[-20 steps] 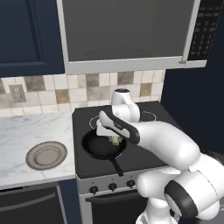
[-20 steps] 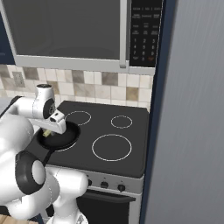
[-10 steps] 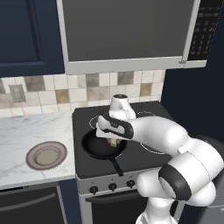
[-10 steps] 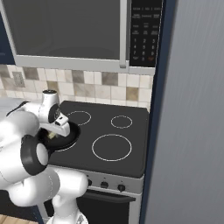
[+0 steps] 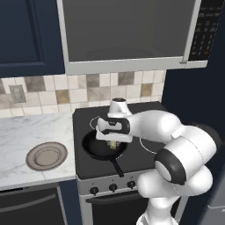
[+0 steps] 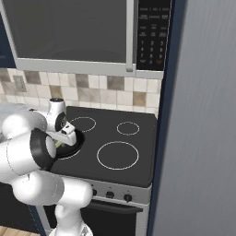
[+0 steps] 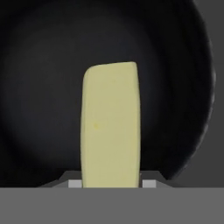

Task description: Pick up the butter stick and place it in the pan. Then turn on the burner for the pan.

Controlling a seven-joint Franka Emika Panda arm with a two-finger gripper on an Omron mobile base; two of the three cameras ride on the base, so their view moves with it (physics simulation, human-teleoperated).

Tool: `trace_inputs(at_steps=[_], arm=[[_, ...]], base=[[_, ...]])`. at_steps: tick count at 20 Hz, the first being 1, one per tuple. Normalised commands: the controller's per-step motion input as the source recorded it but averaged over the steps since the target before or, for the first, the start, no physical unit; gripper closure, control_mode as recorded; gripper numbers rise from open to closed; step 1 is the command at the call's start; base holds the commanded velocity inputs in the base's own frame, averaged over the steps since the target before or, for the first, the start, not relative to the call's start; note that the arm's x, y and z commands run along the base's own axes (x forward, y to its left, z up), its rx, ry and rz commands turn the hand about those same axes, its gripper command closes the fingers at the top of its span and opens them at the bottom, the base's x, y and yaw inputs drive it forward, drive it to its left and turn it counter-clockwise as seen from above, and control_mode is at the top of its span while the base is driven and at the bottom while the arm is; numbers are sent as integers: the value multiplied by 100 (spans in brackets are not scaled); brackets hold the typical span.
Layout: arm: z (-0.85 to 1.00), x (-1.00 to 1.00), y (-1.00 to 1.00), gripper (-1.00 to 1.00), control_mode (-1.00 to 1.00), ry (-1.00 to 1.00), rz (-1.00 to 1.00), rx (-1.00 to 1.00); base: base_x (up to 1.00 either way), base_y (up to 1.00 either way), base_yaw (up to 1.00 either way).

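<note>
Gripper (image 5: 113, 144) low over pan (image 5: 97, 148) on front-left burner of stove (image 5: 145, 151), jaws clamped on butter stick (image 7: 111, 127); stick hangs inside pan rim, above dark pan floor; plate (image 5: 46, 154) on counter, left of stove
</note>
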Motion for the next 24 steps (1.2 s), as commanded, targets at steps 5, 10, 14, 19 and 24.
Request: trace_inputs(at_steps=[5,10,14,19,24], arm=[[-24,9,1,100,-100,0,0,0],[-28,2,5,100,-100,0,-1,0],[-19,2,5,100,-100,0,-2,0],[-3,1,1,-100,-100,0,-1,0],[0,0,0,-100,-100,0,0,0]], base=[[0,0,0],[0,0,0],[0,0,0],[0,0,0],[0,0,0]])
